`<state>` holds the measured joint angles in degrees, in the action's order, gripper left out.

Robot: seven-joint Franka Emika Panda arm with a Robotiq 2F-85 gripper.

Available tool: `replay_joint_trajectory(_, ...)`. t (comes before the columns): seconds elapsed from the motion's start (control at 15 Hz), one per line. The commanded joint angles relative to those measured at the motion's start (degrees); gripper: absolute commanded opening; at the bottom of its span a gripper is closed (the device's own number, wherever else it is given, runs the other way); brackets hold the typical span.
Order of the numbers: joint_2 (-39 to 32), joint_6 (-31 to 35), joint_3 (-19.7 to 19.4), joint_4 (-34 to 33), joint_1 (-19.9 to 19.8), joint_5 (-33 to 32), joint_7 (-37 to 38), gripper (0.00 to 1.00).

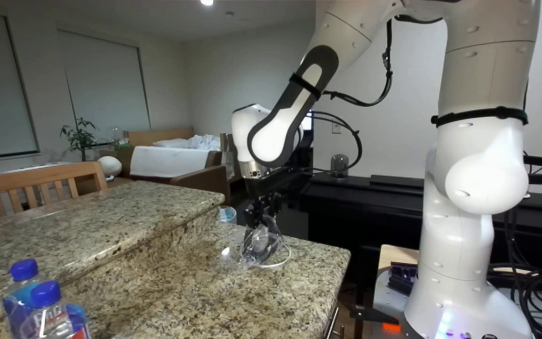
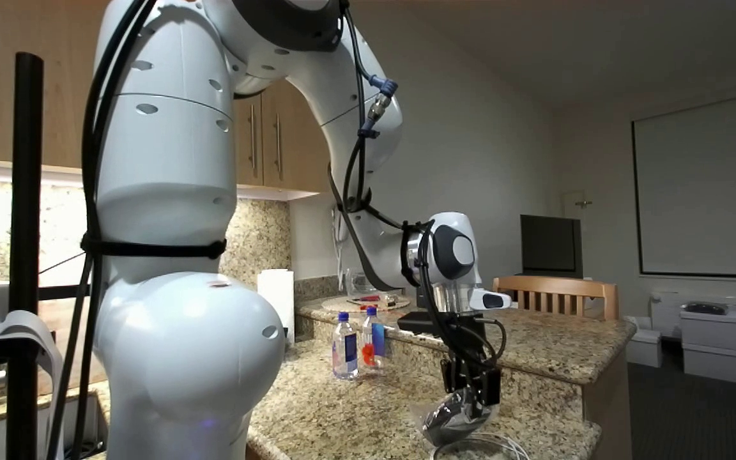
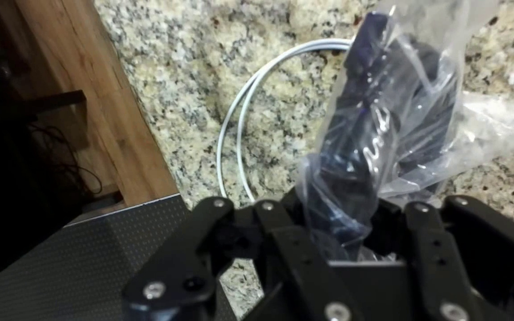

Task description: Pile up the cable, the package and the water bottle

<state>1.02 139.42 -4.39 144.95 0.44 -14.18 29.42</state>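
The package is a clear plastic bag with dark parts inside; it shows in both exterior views (image 1: 260, 245) (image 2: 450, 420) and in the wrist view (image 3: 368, 120). My gripper (image 1: 262, 223) (image 2: 472, 391) (image 3: 339, 216) is shut on one end of the package, with a finger on each side. The package hangs tilted, low over the white looped cable (image 1: 280, 263) (image 2: 502, 442) (image 3: 240, 147) on the granite counter. I cannot tell whether they touch. The package hides part of the loop. Two clear water bottles with blue caps (image 1: 50, 313) (image 2: 344, 350) stand upright, away from my gripper.
A raised granite ledge (image 1: 111, 216) (image 2: 534, 338) runs along the counter beside my gripper. The lower counter's edge (image 1: 344, 263) is near the cable. A round mat with small items (image 2: 342, 304) lies on the ledge. A wooden chair (image 1: 35, 181) stands behind it.
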Motion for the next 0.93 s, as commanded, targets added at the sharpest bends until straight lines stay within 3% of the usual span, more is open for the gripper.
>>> replay_joint_trajectory(0.0, 0.1, -0.1, 0.9, 1.8, -1.4, 1.1, -0.3, 0.08)
replay_joint_trajectory(0.07, -0.3, 0.3, 0.9, 2.1, -1.4, 1.6, -0.4, 0.07)
replay_joint_trajectory(0.13, -0.4, 0.4, 0.9, 2.3, -1.3, 2.0, -0.3, 0.33)
replay_joint_trajectory(0.27, -0.3, 0.1, 1.1, 2.4, -1.0, 2.3, -0.4, 0.40)
replay_joint_trajectory(0.87, 1.3, -3.5, 3.1, 0.7, -0.4, -1.6, 4.7, 0.97)
